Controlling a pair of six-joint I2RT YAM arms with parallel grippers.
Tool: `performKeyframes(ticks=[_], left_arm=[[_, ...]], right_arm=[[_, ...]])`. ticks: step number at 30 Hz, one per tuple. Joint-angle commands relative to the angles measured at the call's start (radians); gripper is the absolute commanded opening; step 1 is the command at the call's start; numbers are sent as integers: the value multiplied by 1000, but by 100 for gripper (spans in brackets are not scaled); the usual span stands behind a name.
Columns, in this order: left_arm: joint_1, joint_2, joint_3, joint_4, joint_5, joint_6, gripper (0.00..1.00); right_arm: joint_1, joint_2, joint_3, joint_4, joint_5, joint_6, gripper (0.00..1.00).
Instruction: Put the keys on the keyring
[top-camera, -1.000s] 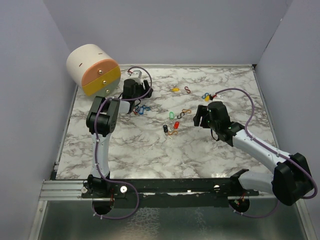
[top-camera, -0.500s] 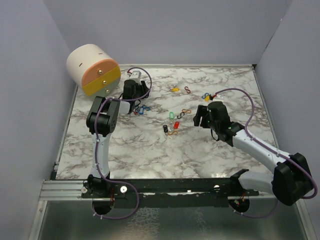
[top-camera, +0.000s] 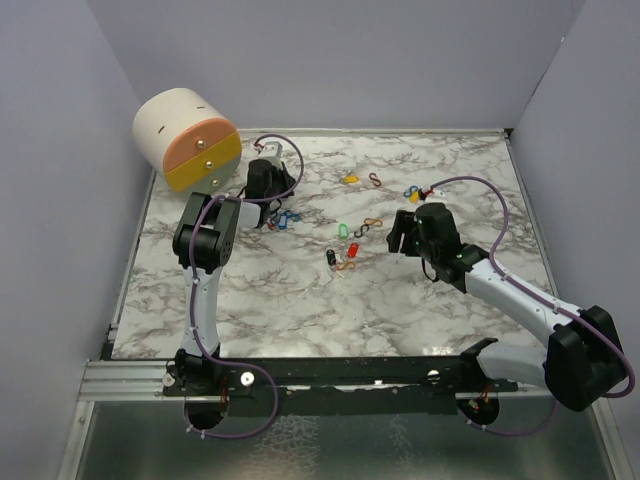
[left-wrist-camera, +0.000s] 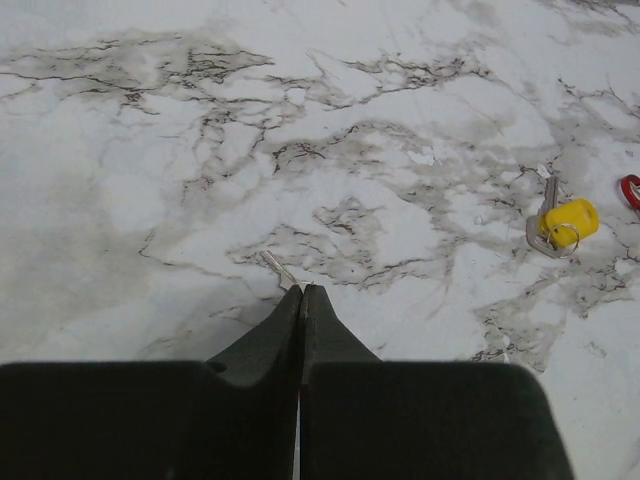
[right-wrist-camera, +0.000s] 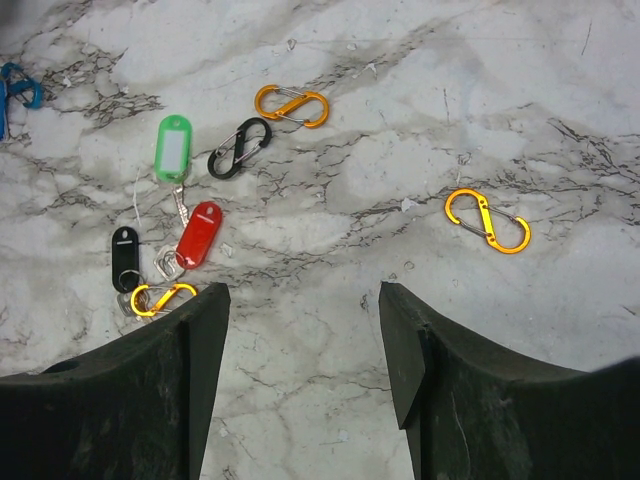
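Note:
The keys lie on the marble: a green tag (right-wrist-camera: 172, 148), a red tag (right-wrist-camera: 198, 234) and a black tag (right-wrist-camera: 124, 256) left of my right gripper (right-wrist-camera: 303, 300), which hovers open and empty. A yellow tag (left-wrist-camera: 570, 220) with its metal key rests to the right of my left gripper (left-wrist-camera: 301, 288). That gripper is shut, with a thin silvery wire (left-wrist-camera: 274, 267) poking out of its tips. Whether that wire is the keyring I cannot tell. From above, the left gripper (top-camera: 280, 190) is at the back left and the right gripper (top-camera: 396, 236) mid-right, with blue tags (top-camera: 285, 218) near the left one.
S-shaped clips lie about: orange ones (right-wrist-camera: 291, 104) (right-wrist-camera: 487, 220) (right-wrist-camera: 160, 297) and a black one (right-wrist-camera: 239, 147). A white drum with an orange and yellow face (top-camera: 188, 138) stands at the back left corner. Grey walls enclose the table.
The left gripper's jaws have closed from open to shut. Neither arm has visibly moved, and the keys lie where they were.

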Motion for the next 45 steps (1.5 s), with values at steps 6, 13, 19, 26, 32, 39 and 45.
performKeyframes(ticks=[6, 13, 19, 26, 32, 39, 45], left_arm=[[-1, -84, -64, 56, -10, 3, 0], [0, -194, -127, 86, 17, -4, 0], [-2, -284, -189, 96, 92, -62, 0], [-37, -460, -303, 104, 163, -99, 0], [-96, -694, -466, 102, 131, -124, 0], [-185, -904, -632, 91, 43, -149, 0], [-196, -952, -703, 80, 49, -154, 0]], right_arm=[[2, -1, 2, 19, -27, -29, 60], [3, 11, 7, 21, -31, -33, 59], [3, 84, 41, 14, -33, -44, 59], [3, 225, 104, 21, -23, -37, 59], [5, 299, 108, 70, -77, -37, 58], [17, 383, 156, 98, -98, -3, 58], [25, 447, 198, 109, -94, 46, 58]])
